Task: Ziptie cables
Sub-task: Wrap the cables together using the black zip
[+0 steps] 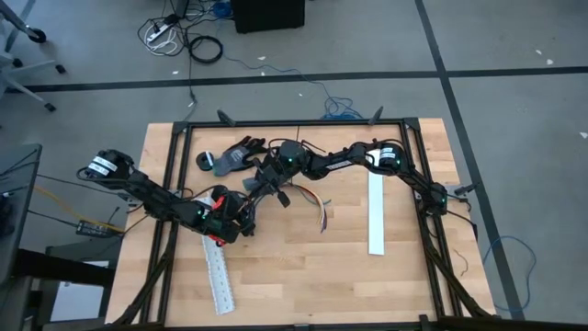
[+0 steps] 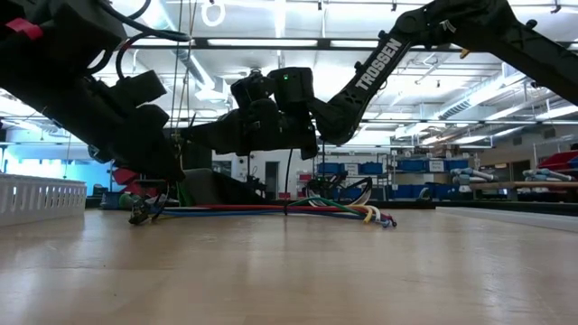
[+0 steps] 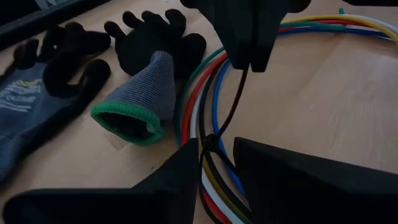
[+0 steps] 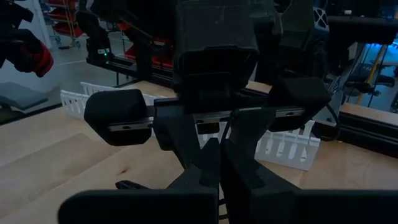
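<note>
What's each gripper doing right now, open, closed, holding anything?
Left gripper: partly open above the cables, its fingers on either side of a thin black strand, likely a zip tie.
Right gripper: closed, pinching that strand's other end.

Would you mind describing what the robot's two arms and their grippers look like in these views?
Both arms are dark, jointed and slim. The right arm carries white TROSSEN lettering along one link and a small green light near its wrist. The left arm has a white band near its base and red parts by its wrist. Thin cables run along the links. The left gripper and right gripper have broad, matt black, wedge-shaped fingers.
</note>
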